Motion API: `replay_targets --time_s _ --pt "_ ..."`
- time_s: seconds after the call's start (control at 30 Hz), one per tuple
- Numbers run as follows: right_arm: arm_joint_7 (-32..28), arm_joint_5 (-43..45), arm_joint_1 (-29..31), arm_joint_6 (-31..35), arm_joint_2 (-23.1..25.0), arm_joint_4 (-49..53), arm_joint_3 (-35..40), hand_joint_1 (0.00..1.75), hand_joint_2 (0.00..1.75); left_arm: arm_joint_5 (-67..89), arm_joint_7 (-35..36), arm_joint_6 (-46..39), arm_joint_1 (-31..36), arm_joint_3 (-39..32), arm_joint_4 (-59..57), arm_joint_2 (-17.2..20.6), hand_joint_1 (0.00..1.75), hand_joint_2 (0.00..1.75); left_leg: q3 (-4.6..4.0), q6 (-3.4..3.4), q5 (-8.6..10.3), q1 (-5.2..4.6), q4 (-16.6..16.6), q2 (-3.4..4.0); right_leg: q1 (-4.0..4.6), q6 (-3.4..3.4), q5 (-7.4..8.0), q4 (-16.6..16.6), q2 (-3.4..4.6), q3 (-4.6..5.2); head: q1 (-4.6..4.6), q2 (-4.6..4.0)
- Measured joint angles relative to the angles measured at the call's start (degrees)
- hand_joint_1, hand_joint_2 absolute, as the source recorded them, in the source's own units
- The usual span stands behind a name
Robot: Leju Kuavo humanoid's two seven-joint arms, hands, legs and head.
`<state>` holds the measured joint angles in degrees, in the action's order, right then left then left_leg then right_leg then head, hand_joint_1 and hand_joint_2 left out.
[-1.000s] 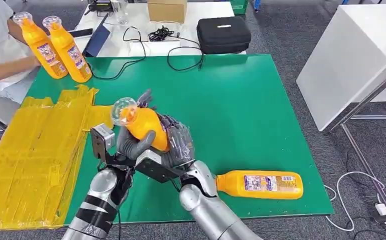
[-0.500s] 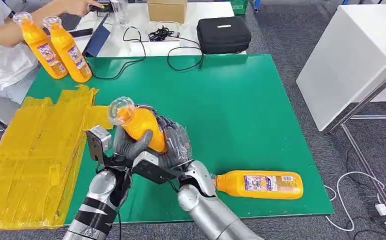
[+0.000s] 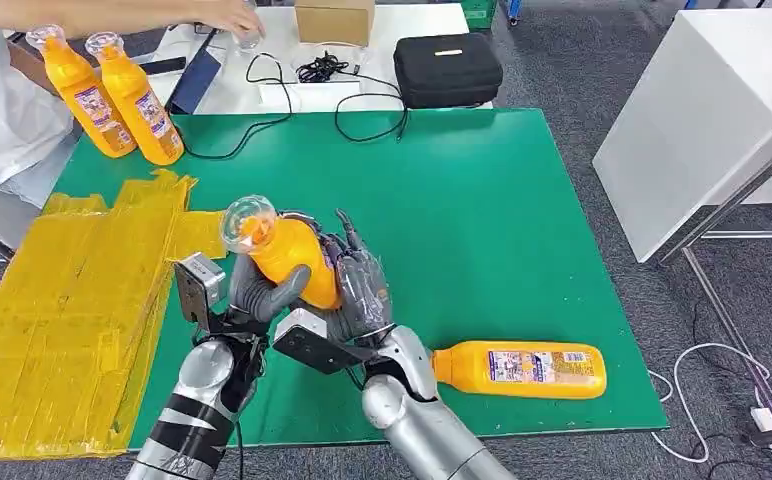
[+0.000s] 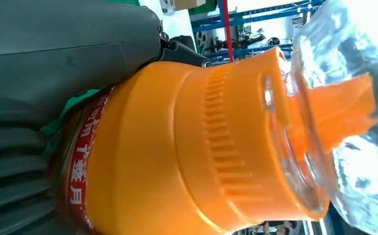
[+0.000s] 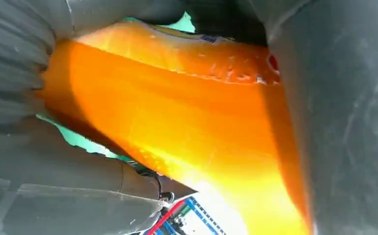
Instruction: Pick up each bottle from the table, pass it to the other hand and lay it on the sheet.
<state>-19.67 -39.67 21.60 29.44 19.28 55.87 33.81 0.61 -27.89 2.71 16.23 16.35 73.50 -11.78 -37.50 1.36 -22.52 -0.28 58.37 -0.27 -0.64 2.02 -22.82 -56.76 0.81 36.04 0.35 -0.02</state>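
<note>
Both hands up over the green mat (image 3: 482,180), close together, with one orange bottle (image 3: 287,255) between them. Left hand (image 3: 262,290) wrapped round the bottle, thick grey thumb across the front of it. Right hand (image 3: 357,290) pressed against the other side of the same bottle, dark fingers (image 3: 347,232) partly lifted off at the tips; cannot tell if that hand really grips or just touches. Bottle tilted, clear cap (image 3: 245,217) pointing up and toward the yellow sheet (image 3: 62,300). Held in the air, not on the mat and not on the sheet.

In the left wrist view, orange neck with ribs (image 4: 226,142) and clear cap (image 4: 343,122) very close, grey thumb (image 4: 69,54) lying along the bottle. In the right wrist view, orange body (image 5: 177,122) squeezed in between grey hand parts (image 5: 343,122).

Another orange bottle (image 3: 518,369) lying flat on the mat near the front edge, just beside the right arm. Two more bottles (image 3: 112,95) standing side by side at the far left corner of the mat, just past the sheet.

Black case (image 3: 447,68) and cardboard box (image 3: 333,20) on the white table behind. A person's arm (image 3: 122,14) reaching over that table
</note>
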Motion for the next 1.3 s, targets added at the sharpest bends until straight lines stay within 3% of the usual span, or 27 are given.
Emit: replay_targets --time_s 0.3,0.47,0.6,0.8,1.1,1.27,1.3 --pt "-0.5 -1.7 -5.6 2.3 -2.7 13.2 -0.7 0.0 1.75 6.0 -0.4 -9.8 -0.2 -3.4 0.1 -0.1 1.75 1.75 -0.03 0.0 0.0 0.01 0.0 -0.05 0.0 0.0 0.0 0.0 -0.04 0.03 0.02 0.0" --pt "0.2 -5.5 -9.2 3.6 -5.4 23.3 -1.8 0.0 1.75 24.3 -0.1 -26.2 0.7 -7.4 -0.7 1.0 1.75 1.75 -0.04 0.0 0.0 0.0 0.0 0.02 0.0 0.0 0.0 0.0 -0.03 0.06 0.0 0.0" --pt "0.8 -7.7 -11.0 4.0 -7.5 28.5 -2.5 0.0 1.75 36.1 1.8 -34.4 3.0 -10.2 -4.6 3.0 1.75 1.75 -0.04 0.0 0.0 0.0 0.0 0.01 0.0 0.0 0.0 0.0 -0.04 0.06 0.02 0.0" --pt "1.4 -9.4 -13.2 4.3 -10.1 33.1 -3.6 0.0 1.75 44.2 3.5 -37.8 5.5 -13.7 -11.4 5.7 1.75 1.75 -0.03 0.0 0.01 0.0 0.0 0.01 0.0 0.0 0.0 0.0 -0.03 0.05 0.0 0.0" --pt "2.2 -9.7 -15.8 1.8 -16.5 36.1 -6.2 0.0 1.75 76.8 12.6 -42.5 7.3 -17.4 -20.7 12.3 1.75 1.75 -0.03 0.0 0.0 0.0 0.0 0.02 0.0 0.0 -0.01 0.0 -0.03 0.05 0.0 0.0" --pt "2.5 -9.1 -16.9 -0.5 -20.9 36.3 -8.4 0.0 1.75 79.8 12.4 -42.6 7.3 -18.8 -26.3 15.9 1.75 1.75 -0.03 0.0 0.0 0.0 0.0 0.04 0.0 0.0 0.0 0.0 -0.02 0.06 0.0 0.0" --pt "2.3 -8.9 -17.0 -1.1 -21.5 36.3 -8.8 0.0 1.75 79.8 11.9 -42.6 7.5 -19.0 -27.5 16.4 1.1 1.75 -0.03 0.0 0.0 0.0 0.0 0.01 0.0 0.0 0.0 0.0 -0.03 0.06 0.0 0.0"
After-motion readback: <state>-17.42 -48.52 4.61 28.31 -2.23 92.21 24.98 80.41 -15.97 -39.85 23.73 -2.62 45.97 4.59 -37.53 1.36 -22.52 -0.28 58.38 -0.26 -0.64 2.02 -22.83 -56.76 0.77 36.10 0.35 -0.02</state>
